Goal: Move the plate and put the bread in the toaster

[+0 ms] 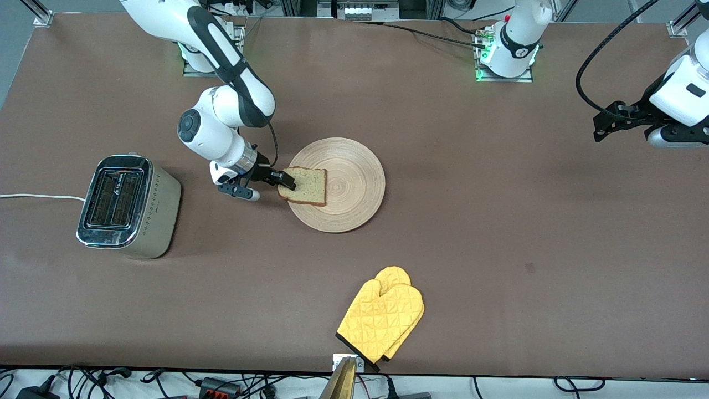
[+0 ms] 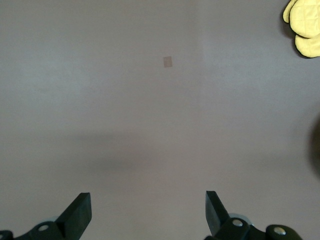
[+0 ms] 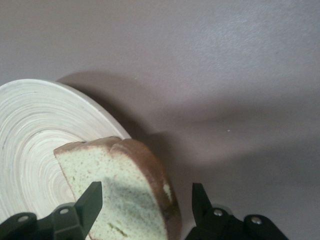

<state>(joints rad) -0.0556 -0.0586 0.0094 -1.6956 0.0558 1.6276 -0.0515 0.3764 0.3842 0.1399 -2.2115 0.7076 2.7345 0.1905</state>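
Right wrist view shows the right claw (image 3: 145, 205) spread wide astride the bread (image 3: 122, 192) edge overhanging the plate (image 3: 35, 130); shallow closure could drop it; left claw (image 2: 148, 212) waits, wide.

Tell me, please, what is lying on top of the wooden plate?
Only the bread lies on the plate, at its edge toward the toaster. The right gripper has its open jaws around the slice's edge. The plate under the slice is hidden.
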